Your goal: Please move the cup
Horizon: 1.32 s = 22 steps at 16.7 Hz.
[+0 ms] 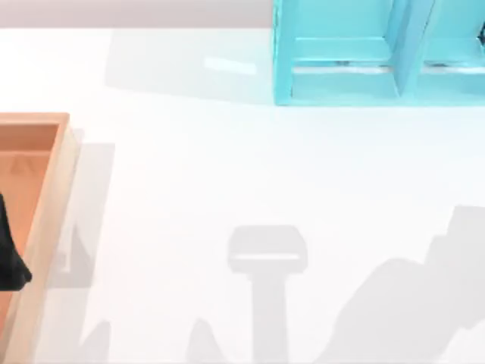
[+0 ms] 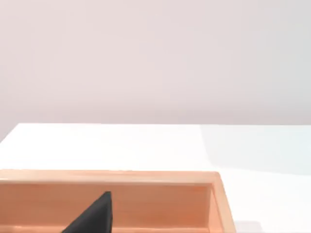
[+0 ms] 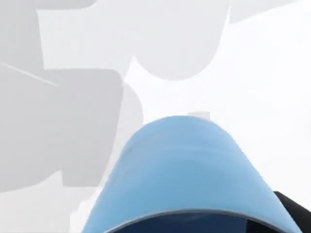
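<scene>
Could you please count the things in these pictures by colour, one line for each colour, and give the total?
Blue: 1, the cup, close before the right wrist camera.
Turquoise: 1, the shelf at the table's far right.
Wooden brown: 1, the tray at the table's left edge.
Total: 3 things.

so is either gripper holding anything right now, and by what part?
Yes, the right one holds the cup. The cup sits right up against the right wrist camera, likely carried near its rim, with a black finger against it. Left gripper over the wooden tray: nothing seen held.
</scene>
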Each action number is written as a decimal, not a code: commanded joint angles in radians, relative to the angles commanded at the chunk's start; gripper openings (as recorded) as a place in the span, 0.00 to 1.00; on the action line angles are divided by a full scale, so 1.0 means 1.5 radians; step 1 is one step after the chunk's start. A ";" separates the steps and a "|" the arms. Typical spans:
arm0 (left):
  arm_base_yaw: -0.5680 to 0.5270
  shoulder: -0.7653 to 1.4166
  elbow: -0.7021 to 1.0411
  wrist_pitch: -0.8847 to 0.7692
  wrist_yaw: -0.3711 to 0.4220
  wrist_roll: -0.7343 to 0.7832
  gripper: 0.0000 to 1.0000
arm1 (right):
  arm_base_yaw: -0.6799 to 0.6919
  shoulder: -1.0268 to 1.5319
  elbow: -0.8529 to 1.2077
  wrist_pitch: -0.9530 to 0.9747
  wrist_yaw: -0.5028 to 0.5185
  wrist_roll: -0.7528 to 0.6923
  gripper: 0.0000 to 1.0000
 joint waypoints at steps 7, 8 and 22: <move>0.000 0.000 0.000 0.000 0.000 0.000 1.00 | -0.002 0.004 -0.012 0.012 0.001 -0.004 0.00; 0.000 0.000 0.000 0.000 0.000 0.000 1.00 | -0.001 0.007 -0.025 0.028 0.000 -0.002 0.00; 0.000 0.000 0.000 0.000 0.000 0.000 1.00 | 0.012 0.040 -0.124 0.166 0.000 0.013 0.30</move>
